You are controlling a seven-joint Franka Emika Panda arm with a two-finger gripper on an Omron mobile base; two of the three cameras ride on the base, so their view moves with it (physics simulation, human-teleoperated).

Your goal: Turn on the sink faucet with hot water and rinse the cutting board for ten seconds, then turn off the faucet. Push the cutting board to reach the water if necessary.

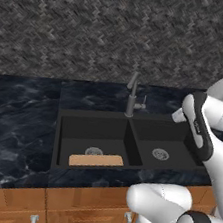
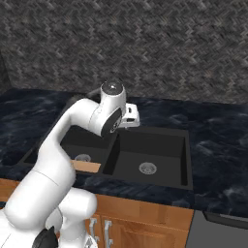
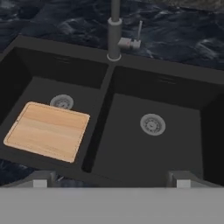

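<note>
- Board (image 3: 47,130): light tan wood, rounded corners, flat in left basin of sink (image 3: 127,68), near its drain.
- Faucet (image 3: 114,30) upright behind divider.
- Gripper (image 3: 109,178) wide open, empty.

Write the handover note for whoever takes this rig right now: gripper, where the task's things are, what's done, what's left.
Gripper: open, empty, raised over the sink's front edge.
Cutting board: flat in one basin, beside its drain, touching nothing else.
Sink faucet: on the rear rim above the divider, side lever upright; no water running.
Done: nothing visible yet.
Left: turn on hot water, get the board under the stream (probably needs a push), rinse ten seconds, shut off.
</note>
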